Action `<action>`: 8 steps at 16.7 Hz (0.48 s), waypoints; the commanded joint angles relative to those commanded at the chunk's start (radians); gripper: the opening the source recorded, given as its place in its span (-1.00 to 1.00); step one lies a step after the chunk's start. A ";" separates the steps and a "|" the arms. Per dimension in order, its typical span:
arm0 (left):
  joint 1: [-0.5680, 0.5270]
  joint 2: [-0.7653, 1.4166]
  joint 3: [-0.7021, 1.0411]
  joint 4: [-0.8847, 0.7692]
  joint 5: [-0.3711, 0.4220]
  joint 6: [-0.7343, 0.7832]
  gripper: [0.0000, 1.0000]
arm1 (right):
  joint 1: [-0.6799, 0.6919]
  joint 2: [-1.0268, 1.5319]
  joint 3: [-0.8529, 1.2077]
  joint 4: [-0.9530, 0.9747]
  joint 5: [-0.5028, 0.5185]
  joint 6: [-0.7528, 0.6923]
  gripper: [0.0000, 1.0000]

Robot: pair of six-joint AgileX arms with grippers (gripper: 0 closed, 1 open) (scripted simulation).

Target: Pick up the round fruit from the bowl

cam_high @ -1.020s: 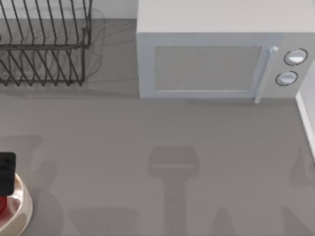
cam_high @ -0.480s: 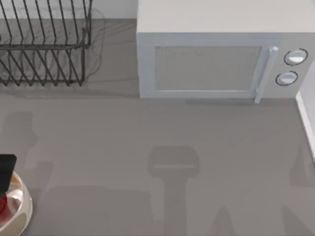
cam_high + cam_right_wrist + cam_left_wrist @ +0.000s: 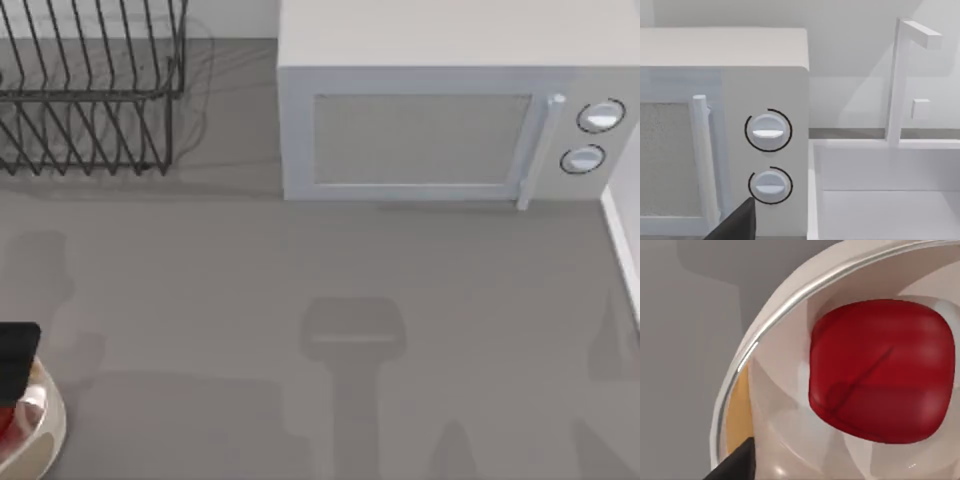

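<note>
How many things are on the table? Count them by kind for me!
Red round fruit: 1
Cream bowl: 1
White microwave: 1
Black wire rack: 1
Total: 4

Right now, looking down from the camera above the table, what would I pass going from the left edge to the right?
The bowl with the round fruit in it under the left gripper → the wire dish rack → the microwave → its two knobs.
</note>
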 joint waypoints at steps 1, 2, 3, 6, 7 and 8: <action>0.001 0.021 -0.023 0.044 0.000 0.001 1.00 | 0.000 0.000 0.000 0.000 0.000 0.000 1.00; 0.002 0.045 -0.050 0.098 0.000 0.002 1.00 | 0.000 0.000 0.000 0.000 0.000 0.000 1.00; 0.003 0.070 -0.078 0.161 0.000 0.003 1.00 | 0.000 0.000 0.000 0.000 0.000 0.000 1.00; 0.005 0.144 -0.165 0.343 0.000 0.005 1.00 | 0.000 0.000 0.000 0.000 0.000 0.000 1.00; 0.006 0.166 -0.191 0.387 0.000 0.006 1.00 | 0.000 0.000 0.000 0.000 0.000 0.000 1.00; 0.007 0.185 -0.212 0.419 0.000 0.007 1.00 | 0.000 0.000 0.000 0.000 0.000 0.000 1.00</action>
